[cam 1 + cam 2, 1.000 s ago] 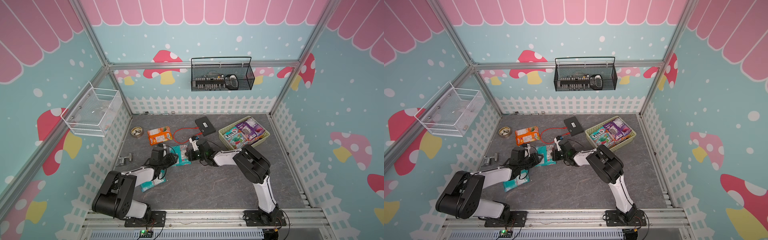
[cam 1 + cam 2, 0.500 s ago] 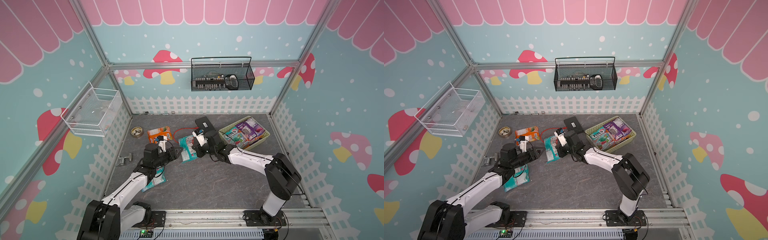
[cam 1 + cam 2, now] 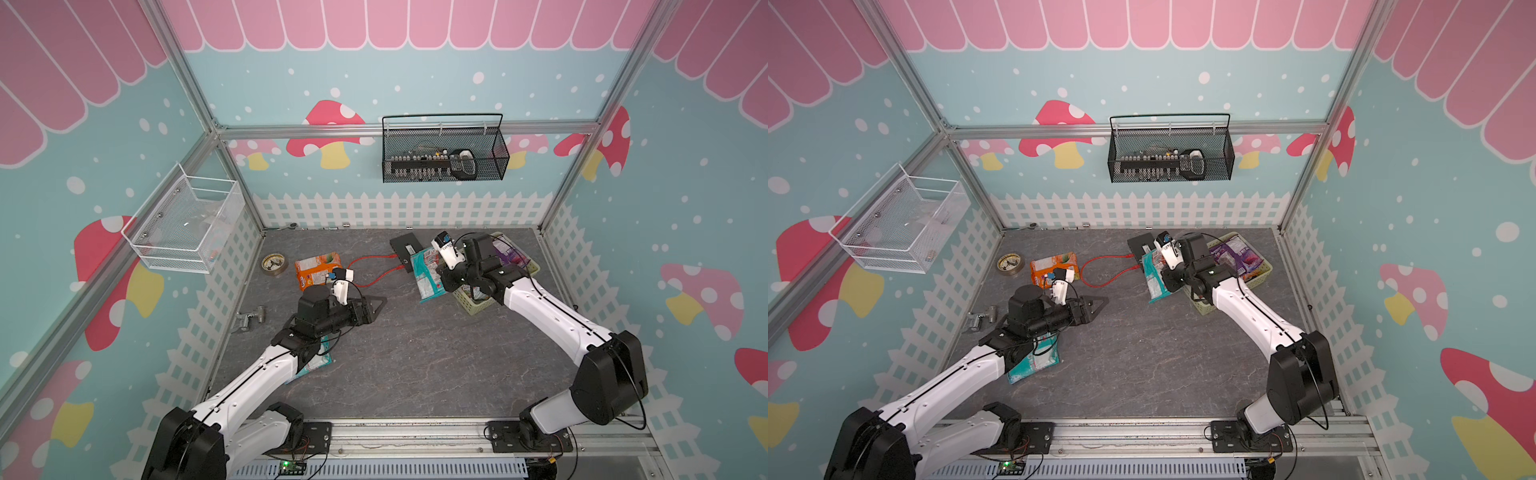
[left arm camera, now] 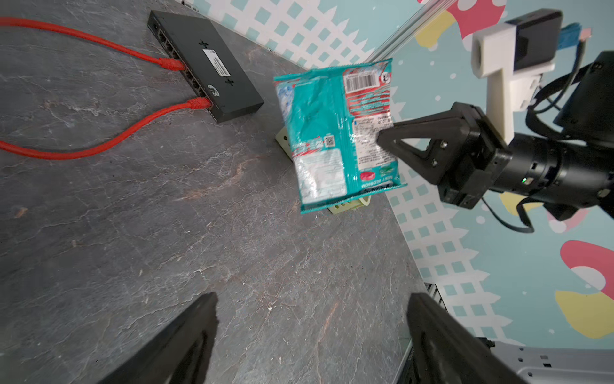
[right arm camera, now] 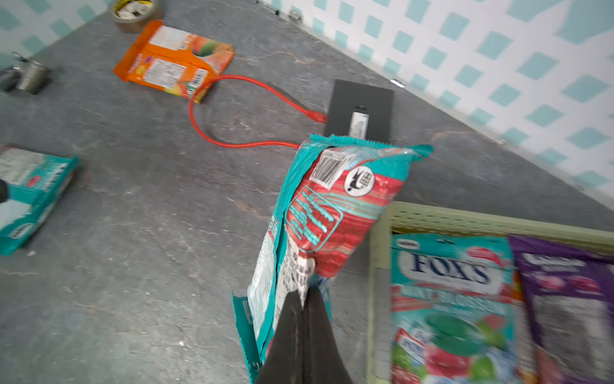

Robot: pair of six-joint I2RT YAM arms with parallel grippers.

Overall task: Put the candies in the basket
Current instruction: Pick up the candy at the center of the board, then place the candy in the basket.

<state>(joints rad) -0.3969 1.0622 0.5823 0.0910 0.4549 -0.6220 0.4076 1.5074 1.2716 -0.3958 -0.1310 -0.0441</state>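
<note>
I'm mid-carry on one candy. My right tool (image 5: pixel 304 297) is pinched shut on the long edge of a teal bag (image 5: pixel 335 206), about halfway along it. The bag hangs clear of the tabletop (image 3: pixel 415 353), just beside the basket (image 5: pixel 465 219) on its 9 o'clock side and not yet over the rim. My left tool (image 4: pixel 312 299) is spread wide with nothing in it, hovering over bare tabletop near the centre.

In both top views the held bag's long axis runs roughly 12 to 6, with the barcode end toward 12. It hangs on edge rather than flat, its printed back turned toward my left arm.

The basket sits at about 2 o'clock on the tabletop and already holds a teal FOX'S bag (image 5: pixel 448 292) and a purple bag (image 5: pixel 564 299).

Next, I judge, I must swing the bag toward 3 o'clock past the rim, tip it flatter, then let go.

Two candies lie outside: an orange bag (image 3: pixel 318 270) at 10 o'clock and another teal bag (image 3: pixel 316 363) partly under my left forearm.
</note>
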